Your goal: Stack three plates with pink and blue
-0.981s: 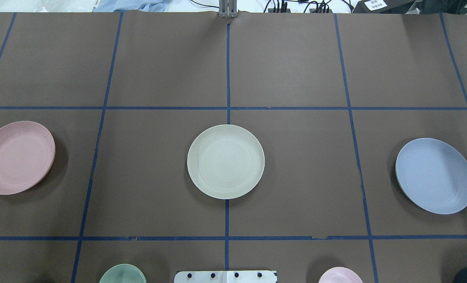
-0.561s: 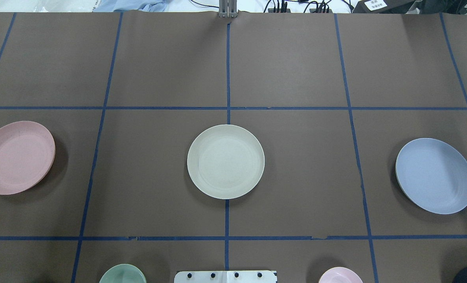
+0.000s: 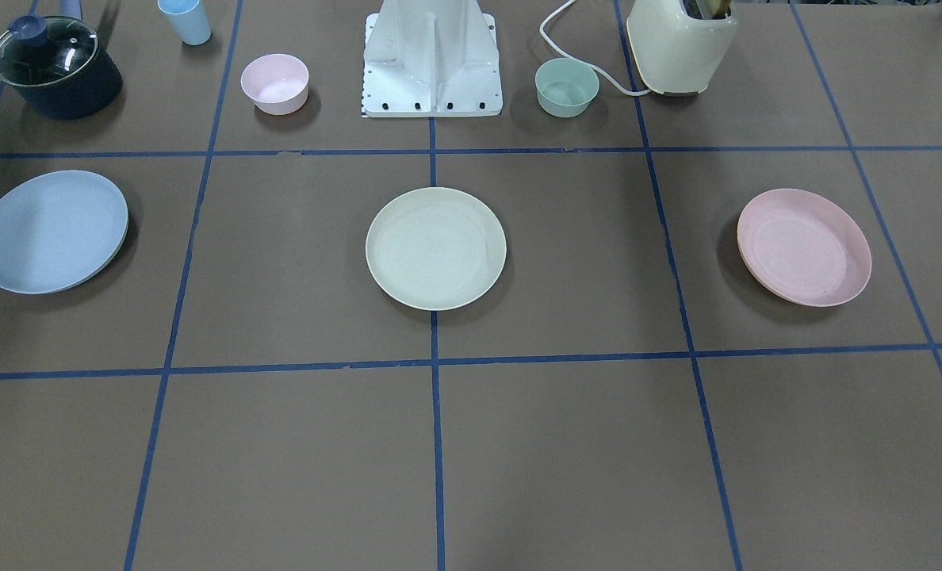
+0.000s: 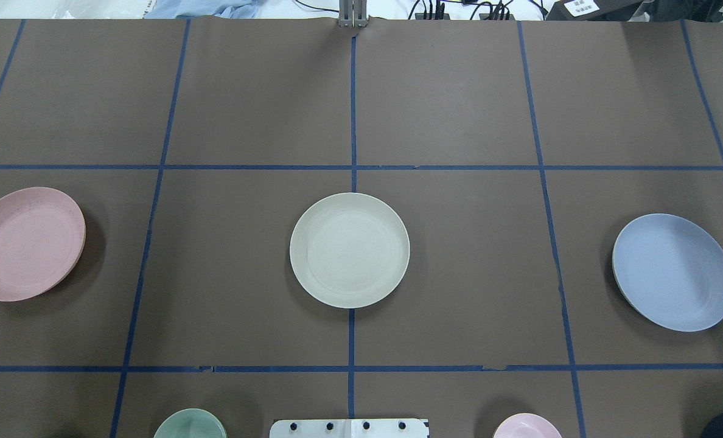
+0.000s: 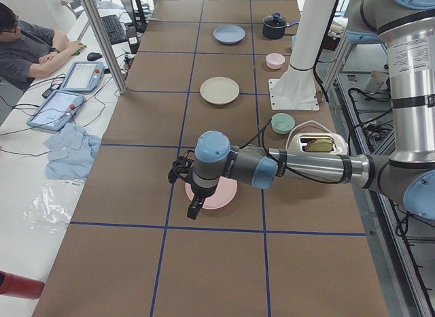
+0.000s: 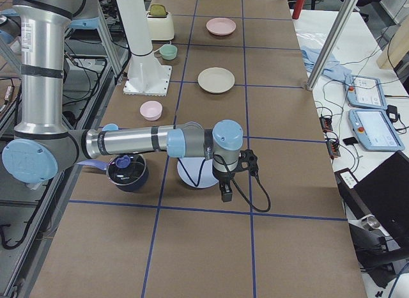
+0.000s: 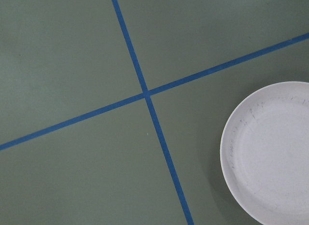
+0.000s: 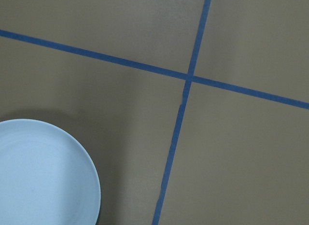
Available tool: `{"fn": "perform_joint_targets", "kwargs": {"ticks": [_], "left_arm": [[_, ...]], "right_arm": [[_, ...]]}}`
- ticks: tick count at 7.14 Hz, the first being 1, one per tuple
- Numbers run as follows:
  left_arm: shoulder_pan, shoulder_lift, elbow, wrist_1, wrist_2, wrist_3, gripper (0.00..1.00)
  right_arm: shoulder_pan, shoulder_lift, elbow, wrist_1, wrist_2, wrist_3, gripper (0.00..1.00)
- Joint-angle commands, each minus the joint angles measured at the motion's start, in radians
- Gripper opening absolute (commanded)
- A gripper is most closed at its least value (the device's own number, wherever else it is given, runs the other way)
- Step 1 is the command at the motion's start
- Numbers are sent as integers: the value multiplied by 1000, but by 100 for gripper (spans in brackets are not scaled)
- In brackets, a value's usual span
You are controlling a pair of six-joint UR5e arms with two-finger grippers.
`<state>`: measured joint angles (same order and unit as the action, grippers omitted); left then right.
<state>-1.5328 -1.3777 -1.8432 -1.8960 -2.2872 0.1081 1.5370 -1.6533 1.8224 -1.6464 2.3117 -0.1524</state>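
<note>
The near arm hides part of the round matte pale pink plate (image 5: 216, 196); both end effectors' finger states cannot be told.

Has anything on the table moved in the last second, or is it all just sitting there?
Nothing visibly changed. In the overhead view the pink plate, the cream-white plate and the blue plate lie apart in the same spots as before, none stacked. The green bowl and the small pink bowl at the near edge have not shifted either, and no arm has come into that view.
</note>
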Motion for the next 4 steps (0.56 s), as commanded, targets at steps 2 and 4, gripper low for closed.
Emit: {"fn": "perform_joint_targets", "kwargs": {"ticks": [2, 4], "left_arm": [[0, -101, 15, -237, 156, -27, 100], [3, -162, 57, -262, 152, -149, 100]], "right_arm": [[0, 65, 48, -1, 0, 8, 100], [0, 73, 25, 81, 5, 11, 100]]}}
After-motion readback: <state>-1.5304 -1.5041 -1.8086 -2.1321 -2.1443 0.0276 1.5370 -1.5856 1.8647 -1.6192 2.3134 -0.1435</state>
